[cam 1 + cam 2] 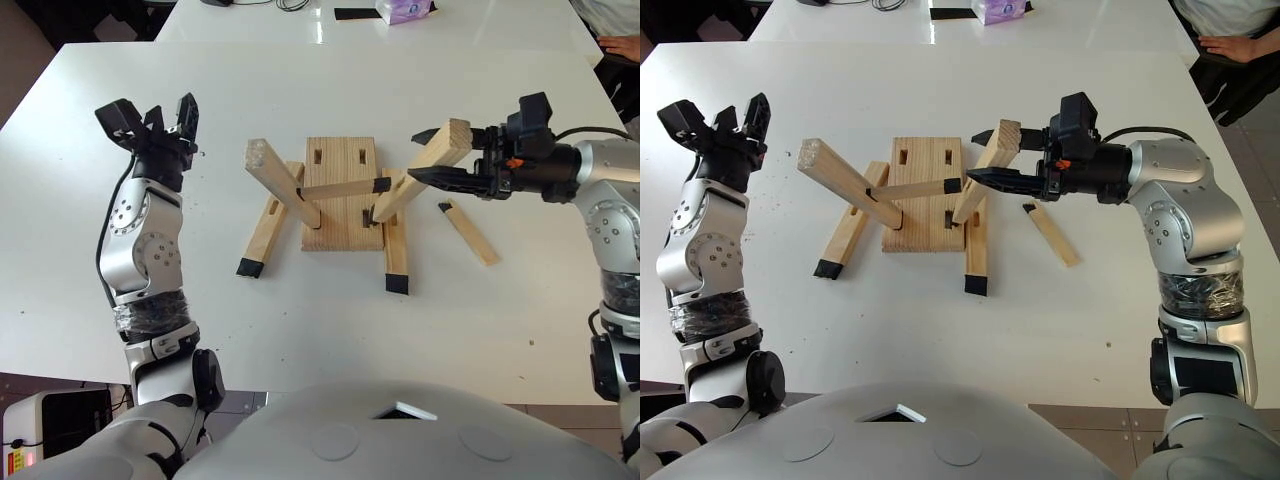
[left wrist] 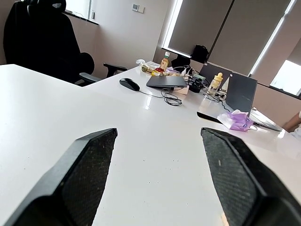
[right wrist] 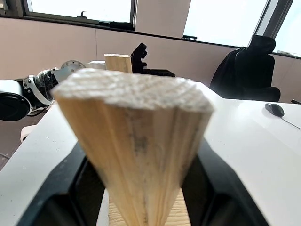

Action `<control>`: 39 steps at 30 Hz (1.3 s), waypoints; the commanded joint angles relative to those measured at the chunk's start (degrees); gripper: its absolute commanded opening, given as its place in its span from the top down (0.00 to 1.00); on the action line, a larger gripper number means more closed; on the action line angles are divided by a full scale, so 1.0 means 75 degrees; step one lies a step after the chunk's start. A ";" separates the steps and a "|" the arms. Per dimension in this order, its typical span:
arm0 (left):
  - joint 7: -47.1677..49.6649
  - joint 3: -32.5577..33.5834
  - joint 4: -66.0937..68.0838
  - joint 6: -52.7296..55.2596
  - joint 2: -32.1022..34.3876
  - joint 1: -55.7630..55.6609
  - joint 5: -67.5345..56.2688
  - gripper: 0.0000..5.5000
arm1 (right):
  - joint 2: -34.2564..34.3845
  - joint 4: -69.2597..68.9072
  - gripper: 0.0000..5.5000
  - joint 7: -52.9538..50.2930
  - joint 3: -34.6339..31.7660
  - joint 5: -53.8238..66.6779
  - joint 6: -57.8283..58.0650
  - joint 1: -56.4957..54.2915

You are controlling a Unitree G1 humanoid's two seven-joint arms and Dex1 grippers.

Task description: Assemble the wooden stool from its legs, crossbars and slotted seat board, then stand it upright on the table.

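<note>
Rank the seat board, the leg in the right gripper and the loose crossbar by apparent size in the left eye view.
1. seat board
2. leg in the right gripper, though nearer the camera
3. loose crossbar, clearly smallest

My left arm is bent upward, left gripper (image 1: 150, 112) spread wide in the air — right arm reaches inward, right gripper (image 1: 428, 155) clamped around a leg (image 1: 395, 200).

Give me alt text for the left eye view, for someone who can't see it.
The robot's right hand grips a tilted wooden leg standing on the seat board, which lies flat mid-table; a crossbar juts from a second tilted leg. The left hand is raised open at the left; two more legs and a spare crossbar lie on the table.
</note>
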 commanded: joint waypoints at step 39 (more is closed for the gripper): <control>-0.0107 -0.0689 -0.0811 0.0320 -0.0750 0.0570 0.0108 0.40 | 0.0044 -0.0329 0.63 -0.0775 0.0012 0.0143 0.0339 0.0424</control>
